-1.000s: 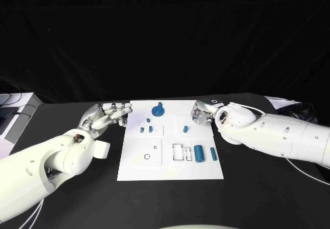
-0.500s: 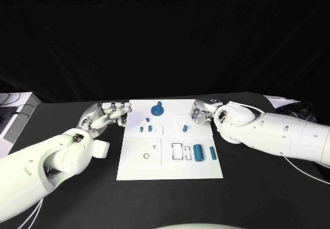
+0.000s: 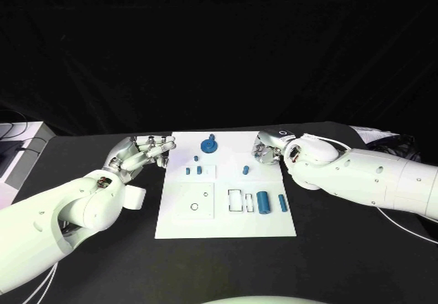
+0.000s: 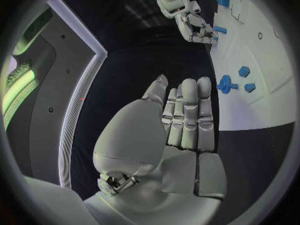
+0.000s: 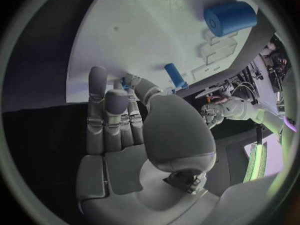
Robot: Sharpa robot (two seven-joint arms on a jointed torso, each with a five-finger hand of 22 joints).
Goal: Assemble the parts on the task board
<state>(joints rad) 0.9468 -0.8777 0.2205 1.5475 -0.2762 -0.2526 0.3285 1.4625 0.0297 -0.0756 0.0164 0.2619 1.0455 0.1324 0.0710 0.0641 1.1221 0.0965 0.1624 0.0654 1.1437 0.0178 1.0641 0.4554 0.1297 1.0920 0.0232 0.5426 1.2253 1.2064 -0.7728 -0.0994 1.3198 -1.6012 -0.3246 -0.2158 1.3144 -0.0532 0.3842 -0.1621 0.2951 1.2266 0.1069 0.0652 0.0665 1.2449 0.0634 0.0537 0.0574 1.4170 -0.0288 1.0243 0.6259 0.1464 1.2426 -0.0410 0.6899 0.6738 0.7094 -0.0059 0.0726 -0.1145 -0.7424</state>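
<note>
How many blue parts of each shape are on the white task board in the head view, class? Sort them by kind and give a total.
Round gear-like part with a knob: 1
Small pegs, two paired, two alone: 4
Large cylinder: 1
Slim bar: 1
Total: 7 blue parts on the task board

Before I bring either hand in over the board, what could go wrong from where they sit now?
Two risks, as I see them. The right hand sits at the far right edge of the task board, close to the small blue peg; a sweep inward might knock it over. The left hand hovers beside the board's left edge, near the two small blue pegs; it could nudge the board and shift the loose blue cylinder.
</note>
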